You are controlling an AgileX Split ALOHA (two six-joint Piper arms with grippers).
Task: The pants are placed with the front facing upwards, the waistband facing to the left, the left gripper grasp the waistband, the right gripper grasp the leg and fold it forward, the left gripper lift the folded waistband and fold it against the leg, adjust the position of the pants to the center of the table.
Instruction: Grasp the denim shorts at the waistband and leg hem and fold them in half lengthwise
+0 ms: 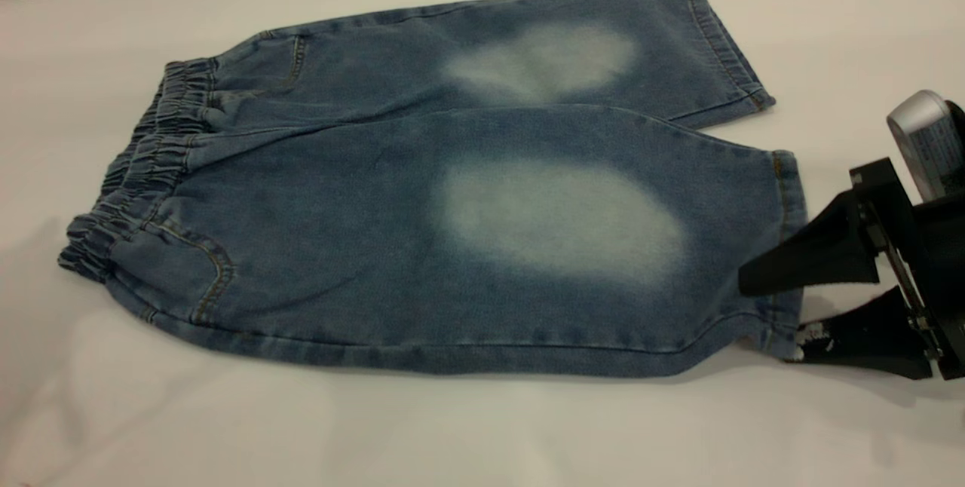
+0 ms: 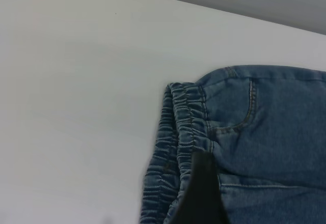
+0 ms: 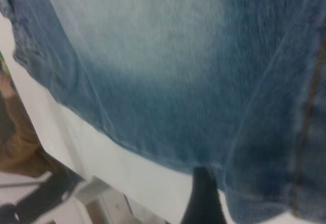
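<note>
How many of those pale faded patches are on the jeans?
2 on the pants: one patch on the near leg, one patch on the far leg. The underside is hidden.

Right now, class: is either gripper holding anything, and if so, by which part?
Nothing is held yet. The right gripper is open, its fingers straddling the hem corner of the near leg of the pants. The left gripper's state cannot be told.
</note>
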